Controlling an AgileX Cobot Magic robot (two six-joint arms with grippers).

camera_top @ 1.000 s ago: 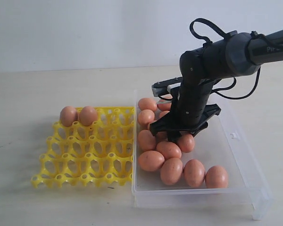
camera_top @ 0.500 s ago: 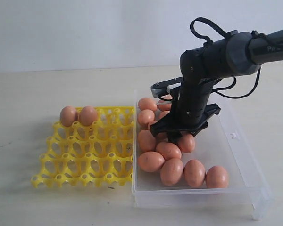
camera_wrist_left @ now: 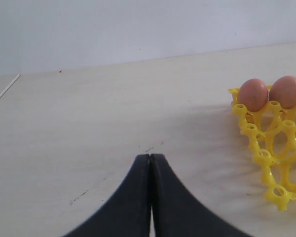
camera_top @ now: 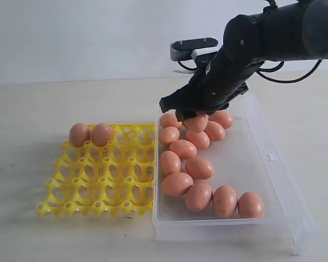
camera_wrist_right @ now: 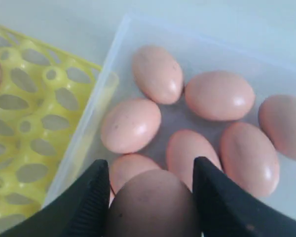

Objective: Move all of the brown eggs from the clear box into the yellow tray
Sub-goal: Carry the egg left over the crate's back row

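Note:
My right gripper (camera_top: 195, 116) is shut on a brown egg (camera_top: 196, 122) and holds it above the far end of the clear box (camera_top: 273, 185). In the right wrist view that egg (camera_wrist_right: 153, 205) sits dark between the two black fingers (camera_wrist_right: 91, 197), over several more brown eggs (camera_wrist_right: 130, 124) lying in the box. Several eggs (camera_top: 199, 167) remain in the box in the exterior view. The yellow tray (camera_top: 104, 180) lies left of the box with two eggs (camera_top: 91, 134) in its far row. My left gripper (camera_wrist_left: 150, 159) is shut and empty over bare table.
The tray (camera_wrist_left: 274, 143) and its two eggs (camera_wrist_left: 269, 92) show at the edge of the left wrist view. Pale table (camera_top: 54, 103) surrounds tray and box. The box's near wall and clasp side (camera_top: 270, 156) stand low.
My right gripper has risen out of the egg cluster and shifted towards the far end of the box, carrying one egg with it. The eggs left behind have settled slightly.

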